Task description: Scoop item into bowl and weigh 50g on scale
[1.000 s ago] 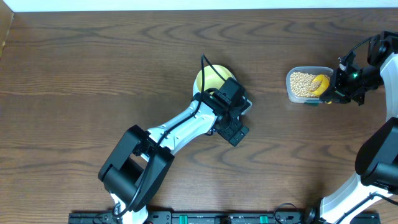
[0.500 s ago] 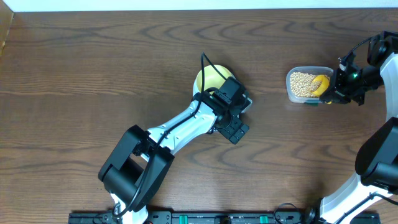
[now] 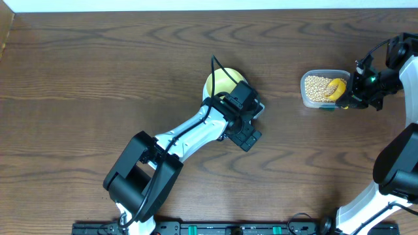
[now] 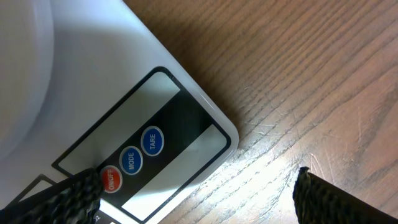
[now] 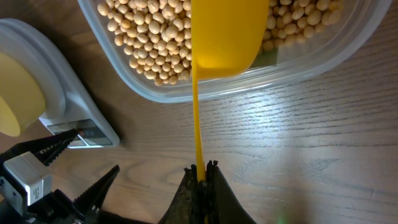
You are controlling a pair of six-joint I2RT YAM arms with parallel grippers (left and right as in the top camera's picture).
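The left arm's jaws stand spread wide and hold nothing. One fingertip (image 4: 68,196) sits at the edge of the round red button (image 4: 111,180) on the white rectangular digital scale (image 4: 118,68), and the other hangs over the brown wooden desk (image 3: 98,65). Whether it touches cannot be told.

The right arm's jaws are clenched on the thin handle of the yellow plastic measuring spoon (image 5: 224,31). Its cup rests among the many small beige beans (image 5: 143,37) in the clear plastic tub (image 5: 186,93).

One pale yellow round bowl (image 3: 219,81) sits on the one scale, well apart from the one tub. Beside the red button are two blue buttons (image 4: 152,140).
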